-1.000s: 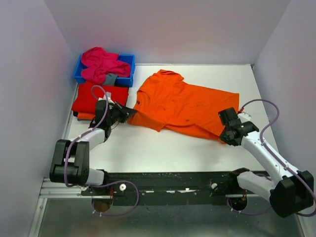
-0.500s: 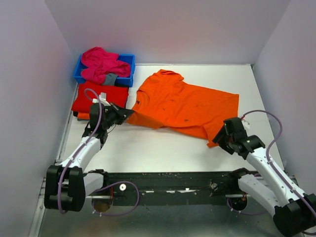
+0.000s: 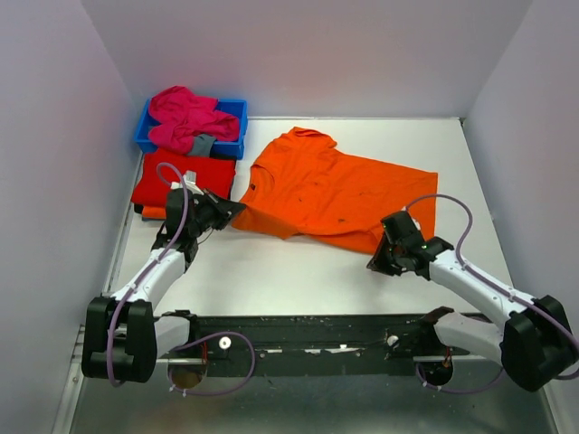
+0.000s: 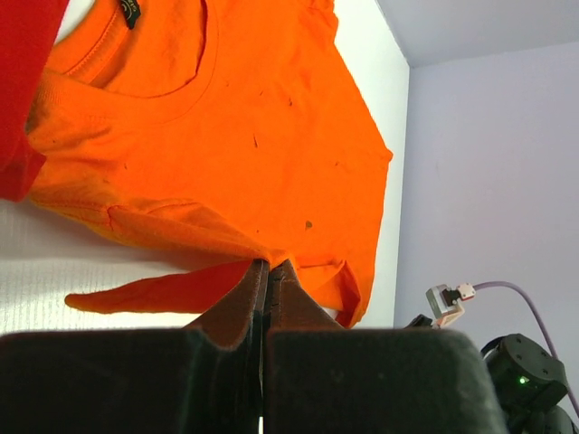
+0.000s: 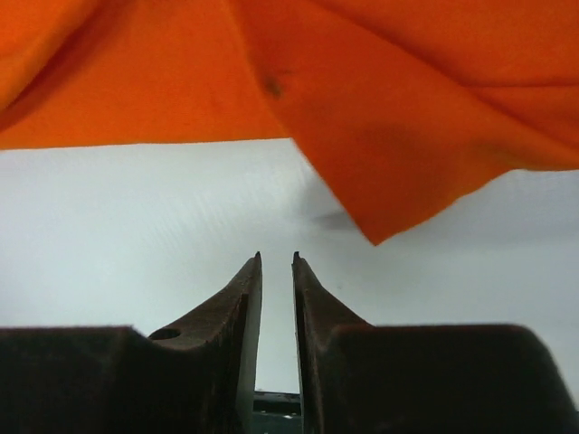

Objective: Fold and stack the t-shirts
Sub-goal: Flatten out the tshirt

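The orange t-shirt lies spread flat and wrinkled between the two grippers, collar at its far left end. Its near shoulder is pinched in the closed left gripper. Its near hem corner lies just ahead of the right gripper, not touching it. The red t-shirt lies folded flat just beyond and left of the left gripper. The magenta-pink t-shirt sits crumpled in a heap farther beyond that
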